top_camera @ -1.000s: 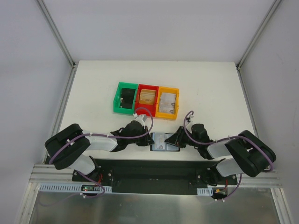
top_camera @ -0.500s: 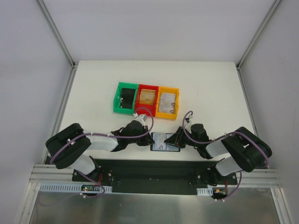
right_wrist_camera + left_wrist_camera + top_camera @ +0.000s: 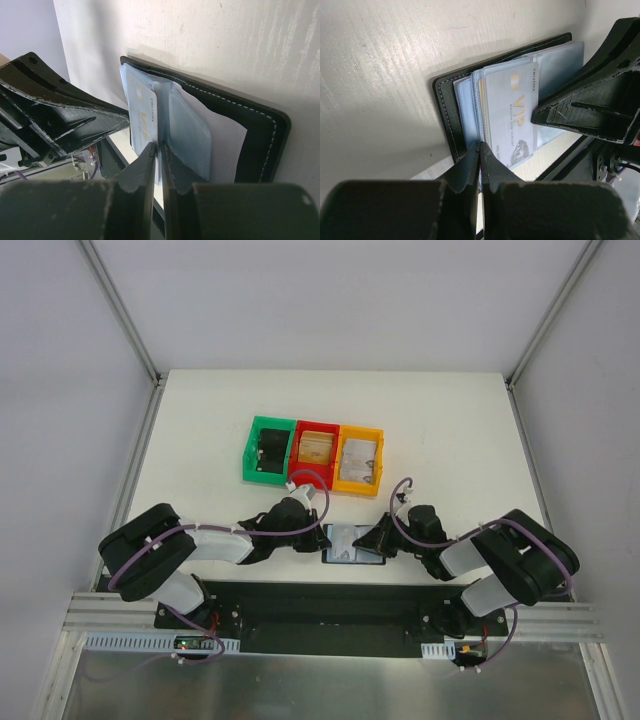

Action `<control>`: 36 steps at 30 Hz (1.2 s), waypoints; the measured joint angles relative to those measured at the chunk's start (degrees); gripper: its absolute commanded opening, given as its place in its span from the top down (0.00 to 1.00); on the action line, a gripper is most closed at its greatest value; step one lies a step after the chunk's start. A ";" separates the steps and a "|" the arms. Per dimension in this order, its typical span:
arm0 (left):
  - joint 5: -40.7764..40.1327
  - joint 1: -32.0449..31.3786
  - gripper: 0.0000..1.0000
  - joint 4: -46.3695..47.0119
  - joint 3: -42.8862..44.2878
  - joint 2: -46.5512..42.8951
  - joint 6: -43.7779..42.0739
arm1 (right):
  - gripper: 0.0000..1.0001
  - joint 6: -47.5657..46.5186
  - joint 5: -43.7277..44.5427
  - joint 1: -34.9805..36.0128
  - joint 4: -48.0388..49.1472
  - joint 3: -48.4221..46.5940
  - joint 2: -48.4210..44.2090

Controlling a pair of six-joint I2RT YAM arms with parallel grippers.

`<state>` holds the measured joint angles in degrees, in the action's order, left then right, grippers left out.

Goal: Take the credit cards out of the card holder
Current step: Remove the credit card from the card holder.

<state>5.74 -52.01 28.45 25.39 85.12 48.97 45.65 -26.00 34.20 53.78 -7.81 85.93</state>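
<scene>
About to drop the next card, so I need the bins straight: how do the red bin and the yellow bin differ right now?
In the top view, the red bin sits mid-row, while the yellow bin is at the row's right end. The red bin holds a tan-gold card; the yellow bin holds a pale grey-white card. Both are open-topped, alike in size, and touch side by side.

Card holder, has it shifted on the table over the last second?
No. The card holder lies in the same spot as a second ago, just in front of the yellow bin, at the table's near edge.
</scene>
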 measured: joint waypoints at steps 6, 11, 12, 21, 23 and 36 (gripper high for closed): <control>0.00 0.00 1.00 0.00 0.00 0.02 0.00 | 0.99 0.04 -0.02 -0.11 0.00 0.02 -0.07; -0.04 0.00 1.00 0.00 0.00 0.02 0.09 | 1.00 0.00 0.02 -0.15 -0.07 0.20 -0.79; -0.04 0.00 1.00 0.02 0.00 0.02 0.11 | 1.00 0.00 0.02 -0.15 -0.11 0.24 -1.03; -0.33 0.00 1.00 -0.02 0.00 0.00 1.01 | 1.00 -0.11 0.09 -0.46 -1.01 1.07 -3.50; -0.35 0.00 1.00 -0.04 0.00 0.02 1.14 | 1.00 -0.31 0.09 -0.68 -1.42 1.18 -4.15; -0.50 0.00 1.00 -0.04 -0.02 0.00 1.44 | 1.00 -1.90 0.02 -3.02 -4.83 2.56 -8.61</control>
<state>5.23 -52.01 28.40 25.36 85.12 50.41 43.75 -25.98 31.18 48.95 -5.26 77.32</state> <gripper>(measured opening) 0.002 0.007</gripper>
